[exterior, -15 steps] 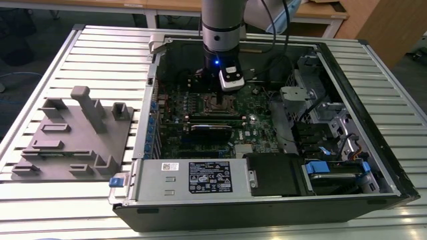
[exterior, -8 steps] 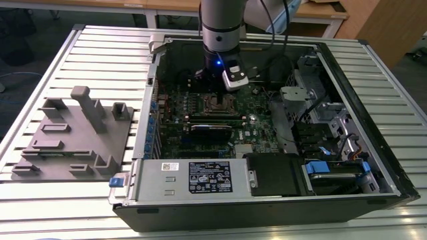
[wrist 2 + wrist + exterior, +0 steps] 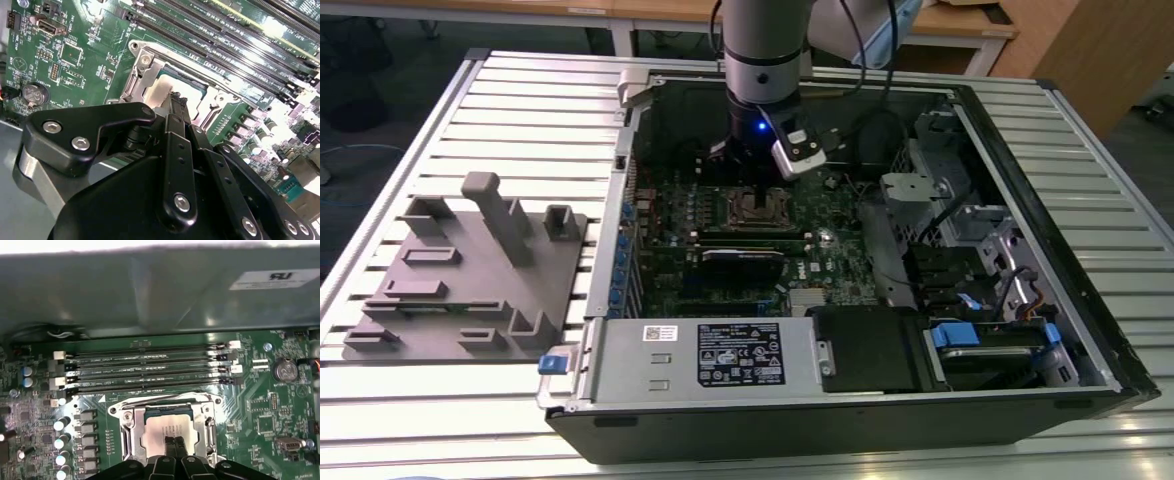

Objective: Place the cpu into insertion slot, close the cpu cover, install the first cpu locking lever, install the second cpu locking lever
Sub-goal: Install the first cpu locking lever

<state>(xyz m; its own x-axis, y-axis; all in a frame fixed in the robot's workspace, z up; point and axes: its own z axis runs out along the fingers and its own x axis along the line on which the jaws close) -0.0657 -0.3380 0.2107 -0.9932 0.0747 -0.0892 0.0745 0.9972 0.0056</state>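
The cpu [image 3: 162,432], a flat silver-tan square, lies in the insertion slot [image 3: 757,207] on the green board inside the open computer case. The cpu cover [image 3: 127,425], a silvery frame with a cut-out middle, lies flat around it. In both wrist views my gripper [image 3: 175,446] hangs right over the chip with its two black fingers pressed together and nothing between them. The tips sit at or just above the cpu's [image 3: 160,92] top, near its middle. In the exterior view the arm stands upright over the socket, with the gripper [image 3: 750,188] at its lower end.
Long black memory slots [image 3: 150,367] run beside the socket, with the case wall [image 3: 150,290] beyond them. A row of capacitors [image 3: 62,440] and a coin battery [image 3: 283,371] flank it. A graphics card [image 3: 744,255] and power supply [image 3: 707,355] sit nearer. A grey fixture [image 3: 467,270] rests outside the case.
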